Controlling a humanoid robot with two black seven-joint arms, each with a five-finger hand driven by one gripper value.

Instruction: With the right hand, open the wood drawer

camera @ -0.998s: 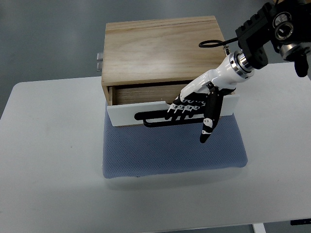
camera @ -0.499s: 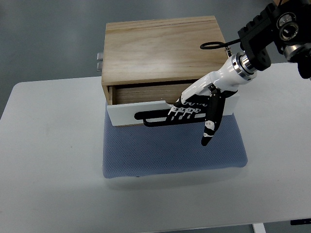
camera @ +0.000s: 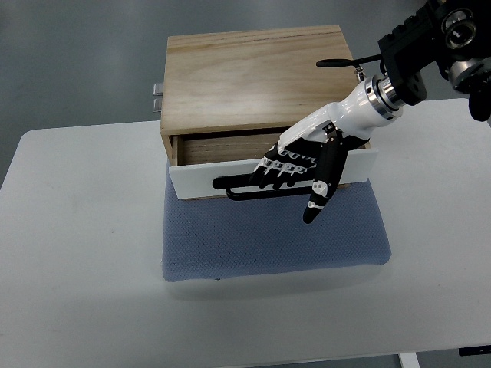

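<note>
Wood drawer (camera: pixel 230 149) partly open w/ right hand (camera: pixel 295 165) on handle (camera: pixel 242 186).

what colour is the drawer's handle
Black, a long bar handle on the white drawer front, seen in the top view.

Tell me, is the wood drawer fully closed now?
No, the drawer's white front stands out from the wooden box, leaving a gap.

The right arm (camera: pixel 430 46) reaches in from the upper right; the right hand (camera: pixel 303 165) points down-left, fingers (camera: pixel 276 165) curled, thumb (camera: pixel 318 195) straight out.
</note>
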